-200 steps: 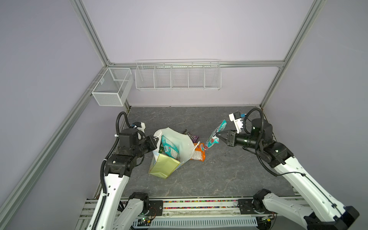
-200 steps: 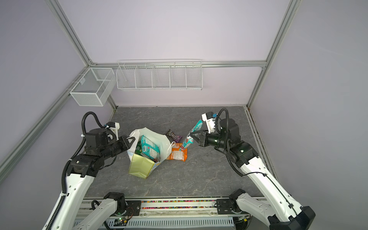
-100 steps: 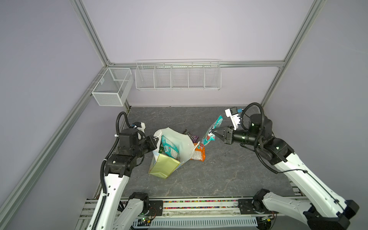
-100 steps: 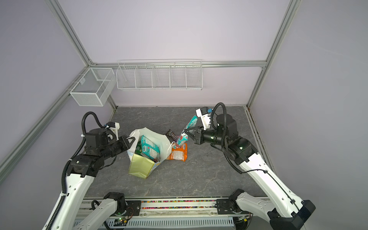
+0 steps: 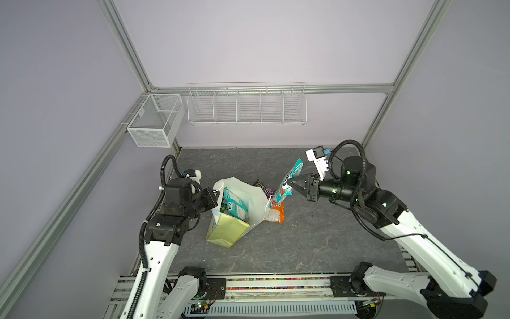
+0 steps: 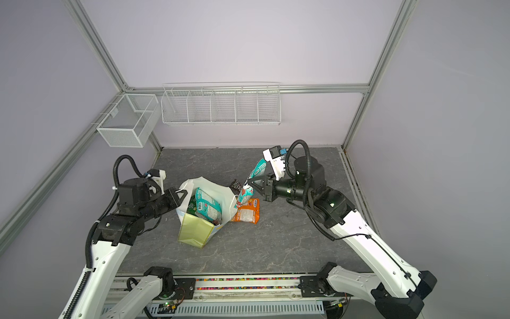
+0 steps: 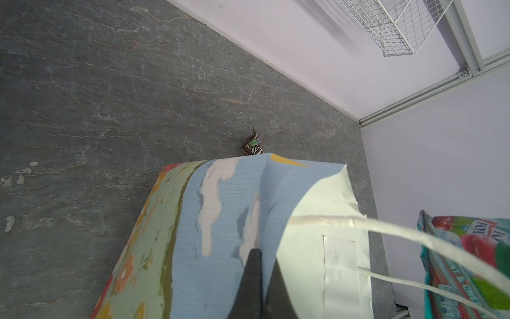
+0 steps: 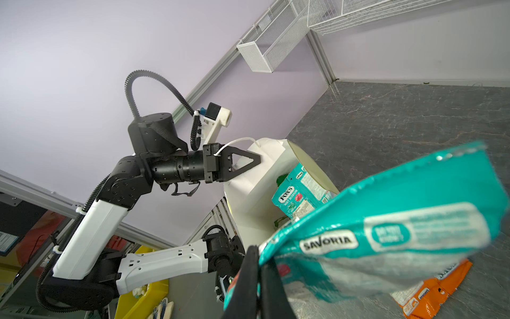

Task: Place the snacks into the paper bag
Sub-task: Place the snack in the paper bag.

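The paper bag lies tilted on the grey table with its white mouth open toward the right. My left gripper is shut on its left rim, beside a white cord handle. Inside show a teal FOX'S pouch and a green pack. My right gripper is shut on a teal SAVORIA pouch, held upright just right of the mouth. An orange pouch lies just right of the bag and a brown-purple M&M's pack behind it.
Two white wire baskets hang on the walls, a small one at the back left and a long one at the back. Aluminium frame posts stand at the corners. Bare table lies in front and to the right.
My right gripper has carried the teal pouch leftward, up to the bag's mouth and above the orange pouch. The left arm and the bag have stayed still.
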`<state>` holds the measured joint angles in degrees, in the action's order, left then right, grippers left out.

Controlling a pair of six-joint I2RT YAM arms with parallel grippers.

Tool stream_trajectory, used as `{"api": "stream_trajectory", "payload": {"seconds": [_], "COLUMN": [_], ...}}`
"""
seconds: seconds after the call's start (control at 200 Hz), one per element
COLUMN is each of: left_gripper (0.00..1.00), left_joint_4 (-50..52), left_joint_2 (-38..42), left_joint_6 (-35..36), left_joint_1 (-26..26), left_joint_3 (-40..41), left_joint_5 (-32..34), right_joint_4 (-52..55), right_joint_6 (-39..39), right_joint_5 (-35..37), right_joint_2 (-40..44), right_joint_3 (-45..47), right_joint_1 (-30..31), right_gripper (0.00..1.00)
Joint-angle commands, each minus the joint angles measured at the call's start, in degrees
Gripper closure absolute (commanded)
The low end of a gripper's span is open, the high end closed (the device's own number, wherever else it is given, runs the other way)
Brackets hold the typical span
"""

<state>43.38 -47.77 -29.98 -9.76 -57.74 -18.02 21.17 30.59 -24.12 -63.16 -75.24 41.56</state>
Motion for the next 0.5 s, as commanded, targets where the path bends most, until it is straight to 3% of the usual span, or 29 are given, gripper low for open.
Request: {"api": "stream_trajectory", "payload": {"seconds": [0.0, 0.495], "left_gripper": [1.0, 1.0], "left_joint_4": [-2.0, -1.9], "left_joint_2": [1.2, 1.2], "left_joint_6": [-0.8, -0.8], "left_joint_1": [0.2, 0.2], "left_joint_3": [-0.4, -0.3], "left_joint_5": [-1.0, -1.0], "right_joint_4": [-4.6, -4.4], "right_joint_6": [-2.2, -5.8], "right_joint_5": [0.6, 2.9], "right_joint_2": [-0.2, -2.7], "right_joint_3": [-3.3, -10.1], "right_joint_1": [1.7, 9.9], "right_gripper": [0.93, 0.93]}}
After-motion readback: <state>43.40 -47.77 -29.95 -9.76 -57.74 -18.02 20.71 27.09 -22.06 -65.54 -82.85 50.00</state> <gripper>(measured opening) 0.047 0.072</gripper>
